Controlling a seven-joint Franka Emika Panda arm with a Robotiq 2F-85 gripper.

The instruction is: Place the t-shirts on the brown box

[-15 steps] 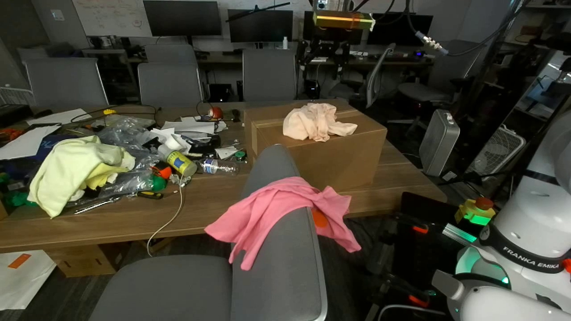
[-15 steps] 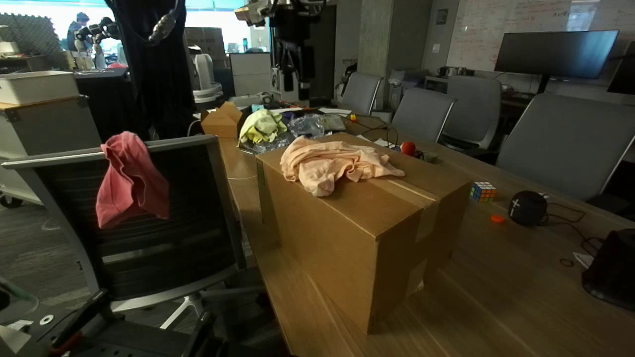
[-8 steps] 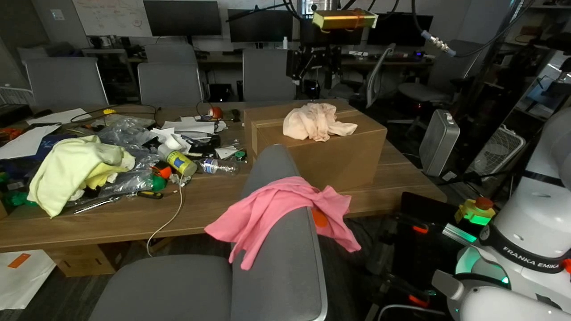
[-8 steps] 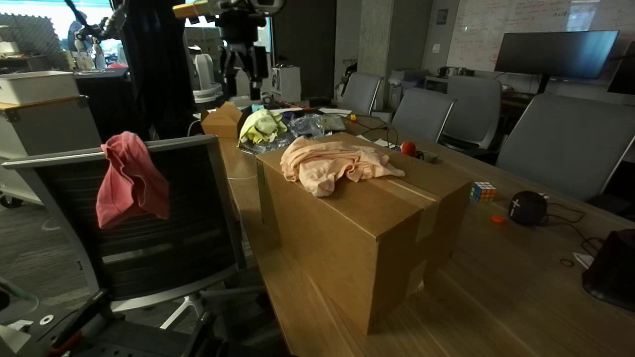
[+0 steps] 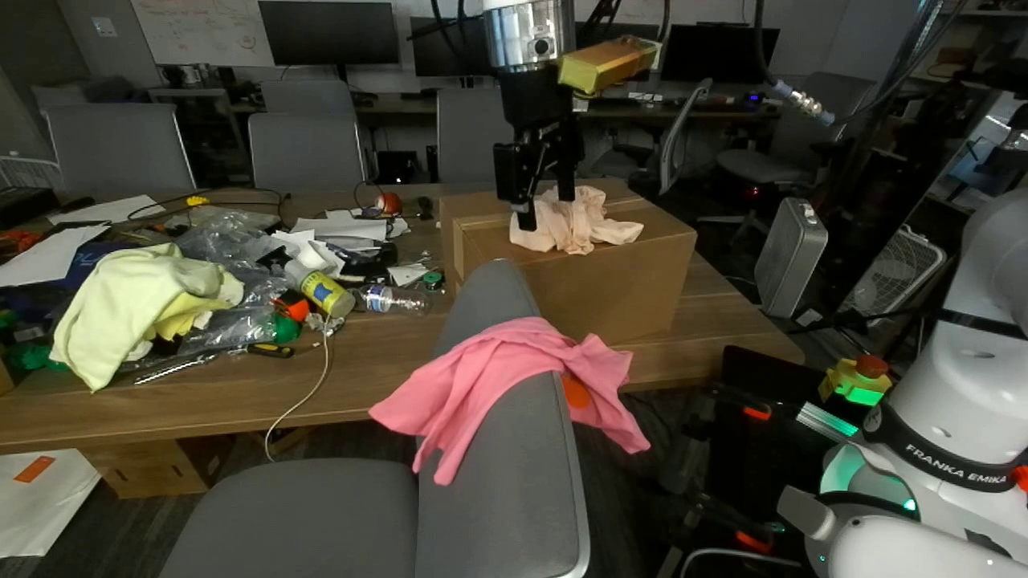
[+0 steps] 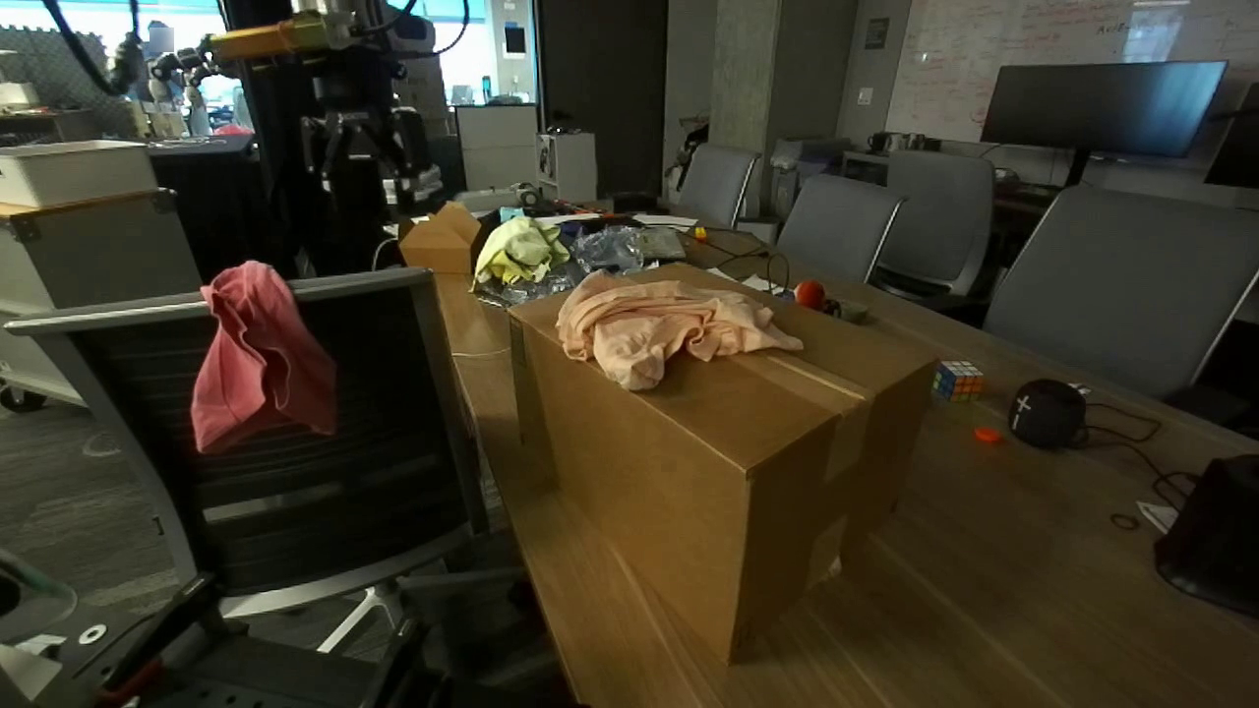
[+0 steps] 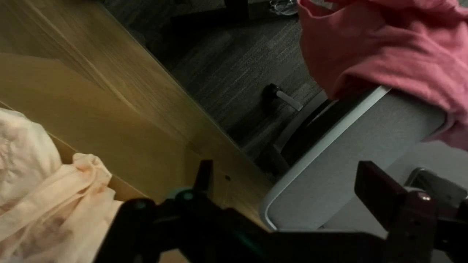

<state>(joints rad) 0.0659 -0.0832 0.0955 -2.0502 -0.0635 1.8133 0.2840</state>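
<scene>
A pink t-shirt [image 5: 514, 361] hangs over the backrest of a grey chair; it also shows in an exterior view [image 6: 258, 354] and at the upper right of the wrist view [image 7: 395, 51]. A peach t-shirt [image 5: 570, 225] lies crumpled on the brown box [image 5: 594, 297], also seen in the wrist view [image 7: 55, 204]. A yellow t-shirt [image 5: 136, 297] lies on the clutter on the table. My gripper [image 5: 546, 207] is open and empty, in the air off the chair side of the box, fingers pointing down. In the wrist view its jaws [image 7: 283, 175] stand wide apart above the chair backrest.
The grey chair [image 5: 514, 498] stands against the wooden table [image 5: 377, 361]. Plastic bags, a yellow can [image 5: 325, 293], a bottle [image 5: 393, 300] and papers lie left of the box. A puzzle cube [image 6: 958, 381] and a black speaker [image 6: 1048, 413] stand on the table beyond it.
My open gripper has moved away from the box side toward the chair: lower and slightly left in one view's frames, far left in the other's. The t-shirts have not moved.
</scene>
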